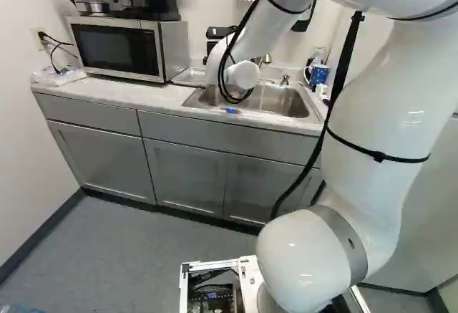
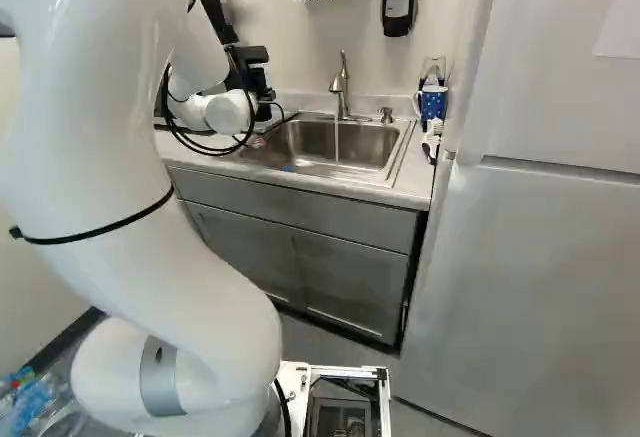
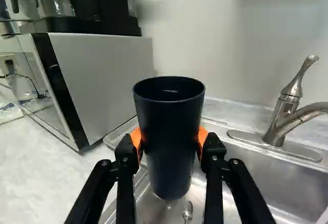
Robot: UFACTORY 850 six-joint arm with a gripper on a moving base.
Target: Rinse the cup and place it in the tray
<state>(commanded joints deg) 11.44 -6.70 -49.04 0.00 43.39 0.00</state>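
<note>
Right at the gripper (image 3: pixel 169 139), clamps the dark cup (image 3: pixel 170 155) from two sides, fingers parted only to the cup's width, orange pads (image 3: pixel 136 137) tight against the wall. Holds upright, mouth up, long axis near vertical and across the reach of the fingers. Just beyond, towards the side of the microwave (image 3: pixel 110 80), offers a metal rim, probably part of the tray (image 1: pixel 189 76). And off to the opposite side, well clear of the cup, comes the faucet (image 3: pixel 279 124), over the basin of the sink (image 3: pixel 271 175). Seems to be running, too, with a thin stream (image 2: pixel 337 142) in the right base view! Here turns the whole move: probably sideways, away from the microwave, for the rinse; towards the microwave for the tray. Calls for a level carry, with a risk of clipping the spout. Cannot tell, from here, rinsed or unrinsed.
</note>
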